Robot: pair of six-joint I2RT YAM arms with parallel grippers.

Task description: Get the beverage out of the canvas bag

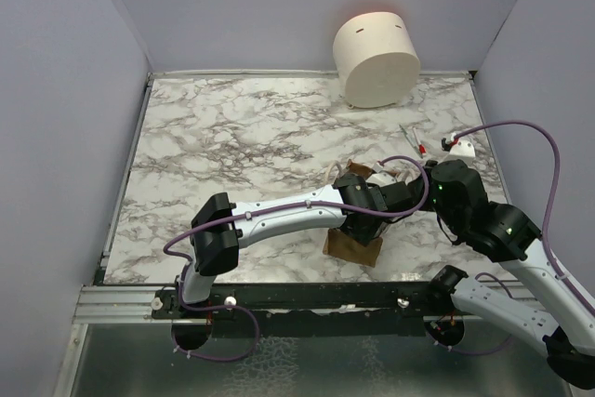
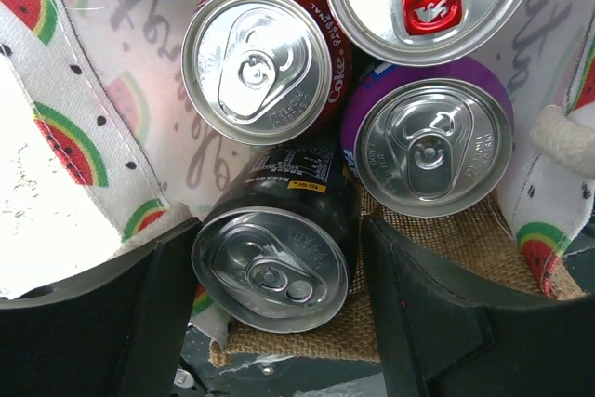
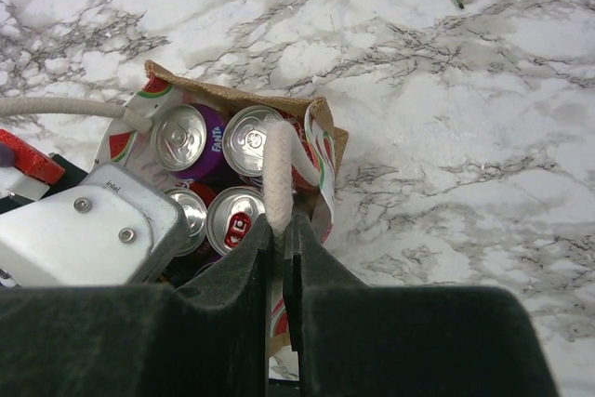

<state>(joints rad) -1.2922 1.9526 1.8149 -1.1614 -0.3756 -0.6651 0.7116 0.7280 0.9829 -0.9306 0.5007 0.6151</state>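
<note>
The canvas bag (image 1: 353, 246) stands at the table's near middle, its burlap wall (image 3: 232, 95) and watermelon-print lining (image 2: 74, 146) showing. It holds several cans: a red Coke can (image 2: 256, 62), a purple can (image 2: 432, 146) and a tilted black can (image 2: 274, 267). My left gripper (image 2: 279, 230) reaches into the bag (image 1: 367, 206), one finger on each side of the black can and tight against it. My right gripper (image 3: 281, 225) is shut on the bag's white rope handle (image 3: 277, 165) at the right rim, and it also shows in the top view (image 1: 409, 194).
A large cream cylinder (image 1: 376, 58) stands at the back right. Pens (image 1: 412, 138) lie right of the bag. Grey walls enclose the marble table on three sides.
</note>
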